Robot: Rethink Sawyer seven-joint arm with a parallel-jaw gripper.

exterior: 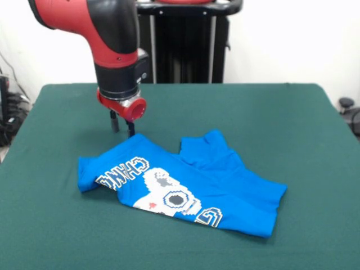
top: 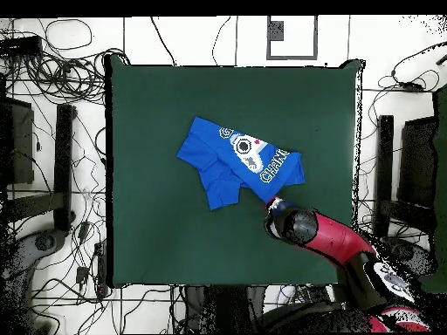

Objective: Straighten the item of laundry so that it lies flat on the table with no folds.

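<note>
The bright blue T-shirt (exterior: pixel 225 191) lies crumpled on the green table (exterior: pixel 281 112), graphic side up, with folds and a sleeve bunched at its far side. In the overhead view the shirt (top: pixel 214 166) lies a little right of the table's middle. My gripper (exterior: pixel 122 130) points down at the shirt's far left corner. Its two dark fingers (exterior: pixel 114 122) stand apart with nothing between them, the tips low by the cloth's edge. In the overhead view the wrist (top: pixel 284 220) covers the fingers.
The red and black arm (exterior: pixel 115 50) comes down from the top left. The black pedestal (exterior: pixel 185 45) stands behind the table's far edge. Cables and stands (top: pixel 52 174) surround the table (top: pixel 157 227) in the overhead view.
</note>
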